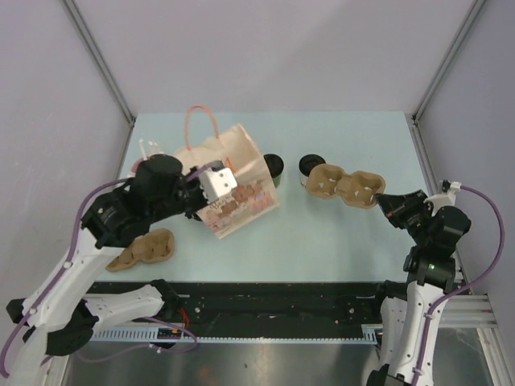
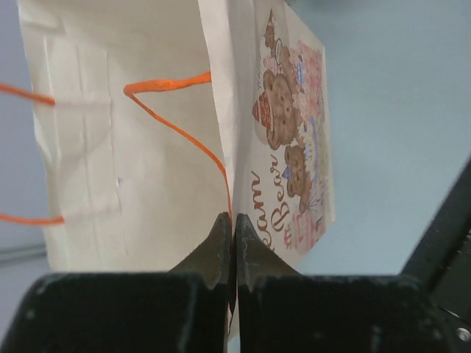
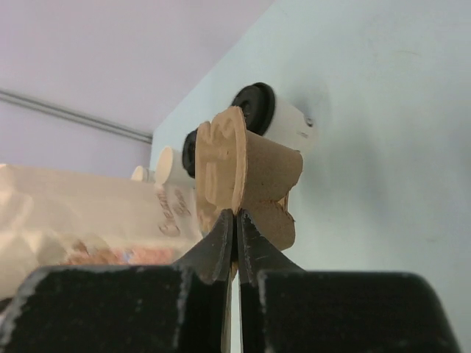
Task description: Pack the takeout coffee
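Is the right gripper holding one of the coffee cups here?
No, the right gripper is pinched shut on the edge of the brown cardboard cup carrier and nothing else.

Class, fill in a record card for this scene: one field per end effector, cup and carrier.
Left end effector: shut on edge of paper bag
Right end effector: shut on rim of cup carrier
Cup by bag: upright on table, lidded
Cup by carrier: upright on table, lidded
Second carrier: on table, front left, untouched
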Available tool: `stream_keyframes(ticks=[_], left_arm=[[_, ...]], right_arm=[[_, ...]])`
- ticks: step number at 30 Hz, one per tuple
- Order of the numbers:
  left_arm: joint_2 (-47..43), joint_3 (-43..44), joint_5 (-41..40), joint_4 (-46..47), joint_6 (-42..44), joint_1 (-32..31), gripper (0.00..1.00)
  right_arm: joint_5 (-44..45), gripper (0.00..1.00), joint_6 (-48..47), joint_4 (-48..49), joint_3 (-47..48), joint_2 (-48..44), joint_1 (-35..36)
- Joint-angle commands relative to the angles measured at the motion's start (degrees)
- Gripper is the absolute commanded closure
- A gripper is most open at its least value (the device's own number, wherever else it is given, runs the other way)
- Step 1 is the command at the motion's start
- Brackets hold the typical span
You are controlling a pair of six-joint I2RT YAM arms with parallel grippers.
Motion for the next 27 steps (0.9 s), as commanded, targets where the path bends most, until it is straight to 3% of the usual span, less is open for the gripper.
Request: stream_keyframes(ticks=[1, 4, 8, 11, 14, 17, 22, 27], left_arm=[[-0.7, -4.6, 7.8, -3.1, -2.2, -5.0, 1.00], [-0.6, -7.9, 9.1, -3.4, -1.8, -8.6, 1.00], [-0.5, -10.3, 9.7, -3.4, -1.0, -12.1, 1.00], [-0.7, -12.1, 13.7, -3.1, 0.0, -12.6, 1.00], [-1.2, -12.4, 14.1, -2.3, -0.1, -13.8, 1.00], [-2.2, -14.0, 11.4, -0.2, 0.3, -15.9, 1.00], [-1.8, -16.5, 2.7, 3.3, 1.6, -18.7, 1.00], [-3.4, -20.1, 2.7, 4.3, 3.5, -19.0, 0.99]], right_arm=[[-12.4, 1.00, -6.8, -9.3, 0.9, 0.0, -5.4], [-16.9, 1.00, -11.8, -14.2, 0.3, 1.9, -5.8], [-14.4, 1.00, -20.5, -22.3, 0.2, 3.7, -6.1], [-17.8, 1.00, -19.0, -19.5, -2.6, 6.8, -6.0], [-15.3, 1.00, -18.5, -16.1, -3.5, 10.1, -5.1], [-12.7, 1.00, -17.8, -14.6, -3.6, 12.6, -2.3], [-7.3, 1.00, -13.7, -8.4, -3.7, 18.0, 10.5], [-4.7, 0.98, -14.1, -6.5, -3.9, 23.0, 12.1]])
